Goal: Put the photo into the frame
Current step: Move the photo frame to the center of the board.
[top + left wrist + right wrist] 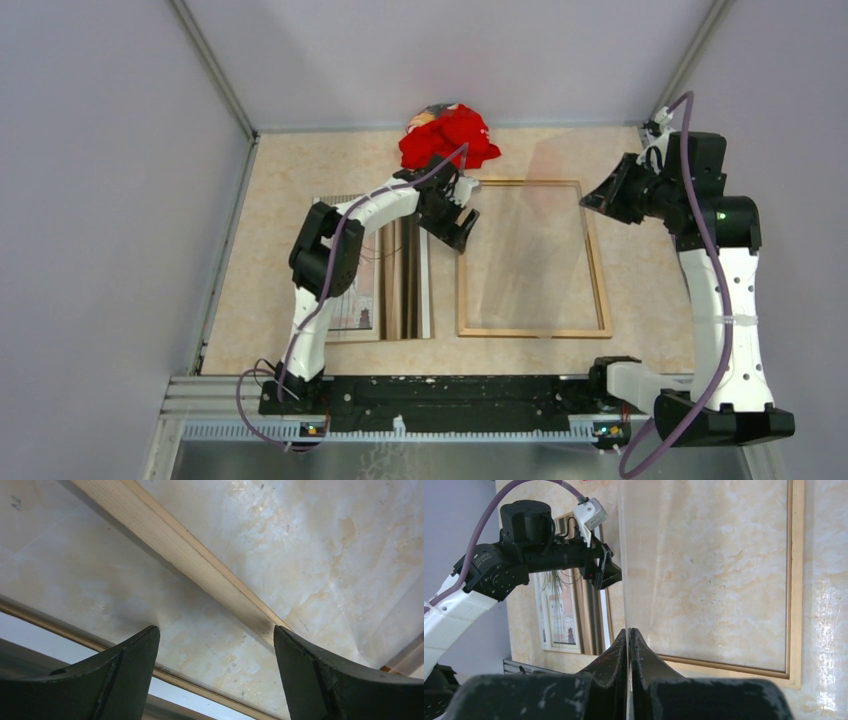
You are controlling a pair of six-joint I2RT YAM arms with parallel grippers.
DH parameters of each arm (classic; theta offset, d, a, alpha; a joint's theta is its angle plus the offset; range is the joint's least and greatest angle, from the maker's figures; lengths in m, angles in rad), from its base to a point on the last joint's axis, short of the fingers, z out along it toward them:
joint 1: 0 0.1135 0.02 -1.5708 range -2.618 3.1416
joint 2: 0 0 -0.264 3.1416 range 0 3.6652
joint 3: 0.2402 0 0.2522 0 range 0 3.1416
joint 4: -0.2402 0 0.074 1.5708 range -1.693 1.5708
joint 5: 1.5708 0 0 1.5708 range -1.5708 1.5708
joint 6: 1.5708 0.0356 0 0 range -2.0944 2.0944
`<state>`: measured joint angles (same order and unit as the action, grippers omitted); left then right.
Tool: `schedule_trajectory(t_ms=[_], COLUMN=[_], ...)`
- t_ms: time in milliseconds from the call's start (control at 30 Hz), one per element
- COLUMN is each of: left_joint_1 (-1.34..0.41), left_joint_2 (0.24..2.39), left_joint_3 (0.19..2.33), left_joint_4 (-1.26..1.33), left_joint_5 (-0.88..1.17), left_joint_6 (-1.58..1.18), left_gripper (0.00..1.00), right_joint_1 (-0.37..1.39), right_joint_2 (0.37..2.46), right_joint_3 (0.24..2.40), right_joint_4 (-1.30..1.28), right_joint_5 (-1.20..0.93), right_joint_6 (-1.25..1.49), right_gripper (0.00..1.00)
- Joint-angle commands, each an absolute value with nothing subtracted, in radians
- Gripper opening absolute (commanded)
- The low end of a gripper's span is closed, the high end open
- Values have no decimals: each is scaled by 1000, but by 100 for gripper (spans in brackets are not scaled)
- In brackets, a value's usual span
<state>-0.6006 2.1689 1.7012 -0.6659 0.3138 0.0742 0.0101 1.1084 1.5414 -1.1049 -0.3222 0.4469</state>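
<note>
Wooden frame (530,332) lies flat on the worktop (650,300); my right pincer (629,636), clenched on a clear pane's (530,235) edge, holds it tilted above the frame (opening step, I judge). My left pincer (215,640), released, hovers over the frame's left strip; the photo (400,285), just left of it, needs sliding in next.

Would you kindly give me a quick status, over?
Left gripper open over frame edge. Right gripper shut on clear pane, tilted over frame. Photo beside frame, not in.
</note>
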Motion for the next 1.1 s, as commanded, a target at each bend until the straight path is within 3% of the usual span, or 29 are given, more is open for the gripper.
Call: schedule_trajectory(t_ms=[0,233,600,1067], left_joint_1=[-600,-607,-610,-536], left_joint_2=[2187,2191,2177,2014], left_joint_3=[1739,1692,1543,1312], left_joint_4=[-665,-642,-591,-525], left_joint_5=[422,414,133,-38], left_joint_6=[37,29,104,257], left_gripper=[90,84,59,57], right_joint_1=[3,3,3,3], right_joint_2=[1097,1086,1080,1065], right_joint_3=[1552,1496,1390,1268], right_joint_4=[-1066,-1029,-917,-807], right_joint_5=[-333,-357,-436,-500], right_joint_6=[454,472,524,564], right_gripper=[0,0,0,0])
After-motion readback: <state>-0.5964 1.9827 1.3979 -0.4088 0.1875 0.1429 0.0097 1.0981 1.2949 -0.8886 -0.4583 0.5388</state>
